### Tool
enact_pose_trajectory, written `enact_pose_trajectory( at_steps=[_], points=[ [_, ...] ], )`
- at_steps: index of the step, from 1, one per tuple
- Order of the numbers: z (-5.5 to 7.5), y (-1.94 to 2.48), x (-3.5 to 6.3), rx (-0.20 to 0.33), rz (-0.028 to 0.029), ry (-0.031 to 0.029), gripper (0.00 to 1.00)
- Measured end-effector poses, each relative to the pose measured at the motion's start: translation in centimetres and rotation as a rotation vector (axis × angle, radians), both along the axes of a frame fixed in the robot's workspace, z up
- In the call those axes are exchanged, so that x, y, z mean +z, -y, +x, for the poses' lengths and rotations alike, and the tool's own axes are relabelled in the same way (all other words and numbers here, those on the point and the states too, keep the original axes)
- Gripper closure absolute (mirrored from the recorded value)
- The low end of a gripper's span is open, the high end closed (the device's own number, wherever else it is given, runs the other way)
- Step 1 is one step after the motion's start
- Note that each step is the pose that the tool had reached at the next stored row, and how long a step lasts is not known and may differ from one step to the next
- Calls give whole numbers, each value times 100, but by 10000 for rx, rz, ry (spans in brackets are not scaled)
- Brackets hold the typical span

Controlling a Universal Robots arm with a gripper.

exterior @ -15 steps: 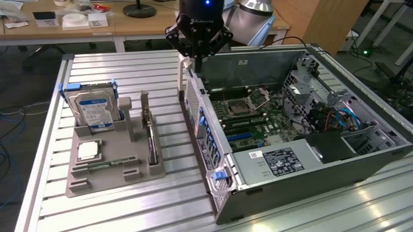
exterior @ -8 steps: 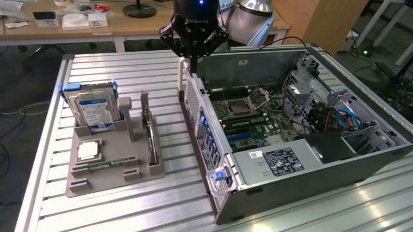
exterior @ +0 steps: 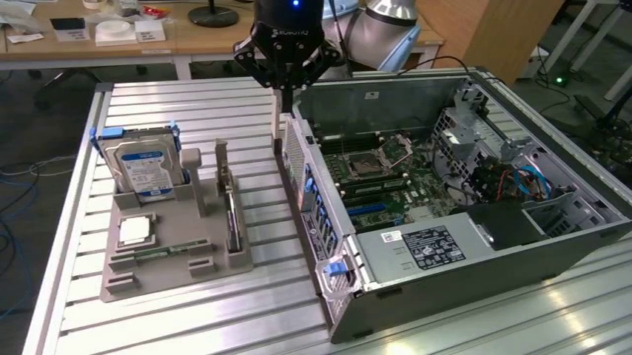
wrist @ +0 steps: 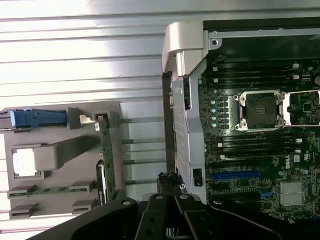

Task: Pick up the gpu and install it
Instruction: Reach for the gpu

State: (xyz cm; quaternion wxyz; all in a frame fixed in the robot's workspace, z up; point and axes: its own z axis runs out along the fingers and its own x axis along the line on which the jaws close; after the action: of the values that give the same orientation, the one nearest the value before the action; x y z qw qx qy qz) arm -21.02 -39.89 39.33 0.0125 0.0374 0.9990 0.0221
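This looks like a robot lab or a workshop. A robot arm [exterior: 390,22] with a black gripper [exterior: 284,87] hangs over a metal table [exterior: 197,111] made of long silver bars. A computer [exterior: 493,259] lies open on the table, so its inside parts show. Near the table's edge on the exterior view's left, a gray tray [exterior: 148,277] holds loose computer parts. Past the table's far edge stand wooden desks [exterior: 203,41] with small boxes [exterior: 114,31] on them. Wires [exterior: 12,222] lie on the floor [exterior: 20,140] beside the table.
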Motion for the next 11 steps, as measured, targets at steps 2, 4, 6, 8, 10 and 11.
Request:
enact_pose_trajectory(
  at_steps=[2, 4, 6, 8, 10, 11],
  points=[
    [-44, 0, 0, -1, 0, 0, 89],
    [-87, 0, 0, -2, 0, 1, 89],
    [-129, 0, 0, -1, 0, 0, 89],
    [-160, 0, 0, 0, 0, 1, 89],
    [-195, 0, 0, 0, 0, 1, 89],
    [-213, 0, 0, -1, 0, 0, 89]
  ],
)
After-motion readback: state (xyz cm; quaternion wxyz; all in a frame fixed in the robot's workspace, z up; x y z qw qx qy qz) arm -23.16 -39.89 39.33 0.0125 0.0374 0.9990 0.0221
